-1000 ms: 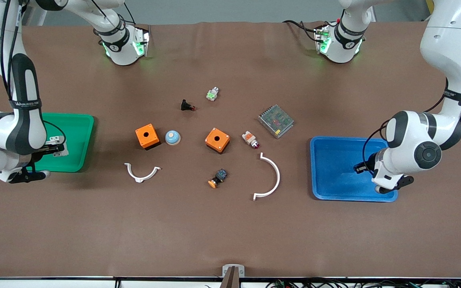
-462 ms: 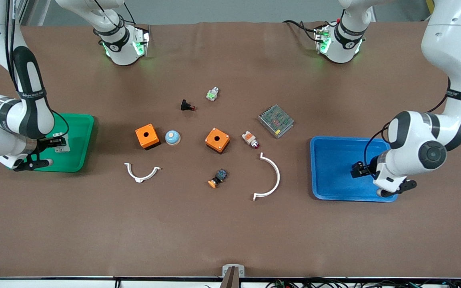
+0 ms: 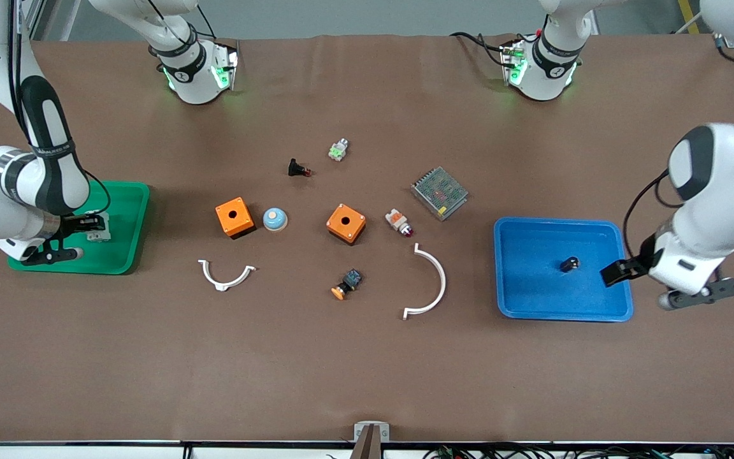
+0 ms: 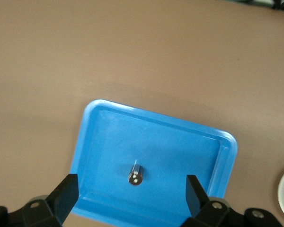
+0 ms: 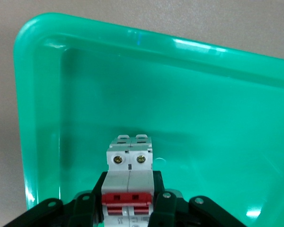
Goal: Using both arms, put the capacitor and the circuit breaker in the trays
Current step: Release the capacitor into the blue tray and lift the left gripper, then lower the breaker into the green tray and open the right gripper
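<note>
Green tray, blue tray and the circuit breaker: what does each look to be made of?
The green tray looks like glossy moulded plastic: bright glints run along its rounded rim. The blue tray seems the same kind of plastic, with a duller sheen. The circuit breaker, gripped by the right gripper, appears to be matte white plastic with red plastic levers and shiny, probably metal, screw heads.

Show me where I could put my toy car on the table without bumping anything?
The wide bare strip of table nearer the front camera than the two white curved pieces is free, and so is the patch between the two robot bases. The middle, around the orange boxes, is crowded with small parts.
</note>
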{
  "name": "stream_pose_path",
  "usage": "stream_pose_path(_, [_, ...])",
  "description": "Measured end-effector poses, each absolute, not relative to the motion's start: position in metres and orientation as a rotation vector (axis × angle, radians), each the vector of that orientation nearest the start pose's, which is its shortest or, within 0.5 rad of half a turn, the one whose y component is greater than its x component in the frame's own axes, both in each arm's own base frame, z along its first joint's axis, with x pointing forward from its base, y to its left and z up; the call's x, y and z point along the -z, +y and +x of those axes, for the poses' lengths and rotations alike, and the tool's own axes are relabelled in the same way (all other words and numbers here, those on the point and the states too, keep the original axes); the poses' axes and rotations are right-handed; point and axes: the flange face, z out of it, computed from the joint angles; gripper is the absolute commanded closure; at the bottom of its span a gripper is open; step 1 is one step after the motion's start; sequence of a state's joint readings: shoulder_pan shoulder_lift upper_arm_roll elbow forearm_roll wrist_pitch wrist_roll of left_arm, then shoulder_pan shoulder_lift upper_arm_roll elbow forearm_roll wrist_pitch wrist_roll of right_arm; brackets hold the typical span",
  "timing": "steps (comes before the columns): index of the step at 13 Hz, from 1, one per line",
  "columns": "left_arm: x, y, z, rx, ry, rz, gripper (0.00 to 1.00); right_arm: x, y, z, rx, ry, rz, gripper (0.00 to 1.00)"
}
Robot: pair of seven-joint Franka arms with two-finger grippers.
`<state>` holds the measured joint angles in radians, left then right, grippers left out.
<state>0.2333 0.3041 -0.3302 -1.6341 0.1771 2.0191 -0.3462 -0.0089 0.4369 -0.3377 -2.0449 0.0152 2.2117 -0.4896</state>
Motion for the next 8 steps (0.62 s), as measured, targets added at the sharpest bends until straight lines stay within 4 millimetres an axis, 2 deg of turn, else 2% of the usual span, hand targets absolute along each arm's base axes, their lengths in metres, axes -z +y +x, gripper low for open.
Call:
stream_pose_path(2, [-0.511,-0.041,0.646,0.158,-0.293,-3.064,0.00,-0.217,-0.193,0.533,-0.441,-0.223,-3.123,0.85])
stream_pose_path(3, [-0.534,-0.046,0.641,0.168,-0.287,-3.060,0.00,-0.216,-0.193,0.532,-0.443,-0.222,-3.122,0.72])
stream_pose_path(5, [-0.571,-0.055,0.627,0.206,-0.270,-3.050,0.00,-0.214,-0.192,0.530,-0.443,-0.224,-3.122,0.18])
stream_pose_path(6, [-0.586,-0.058,0.619,0.214,-0.251,-3.044,0.00,-0.214,-0.191,0.531,-0.442,-0.227,-3.121,0.00])
stream_pose_path(8, [-0.612,-0.066,0.602,0.219,-0.212,-3.068,0.00,-0.215,-0.190,0.532,-0.437,-0.232,-3.122,0.00])
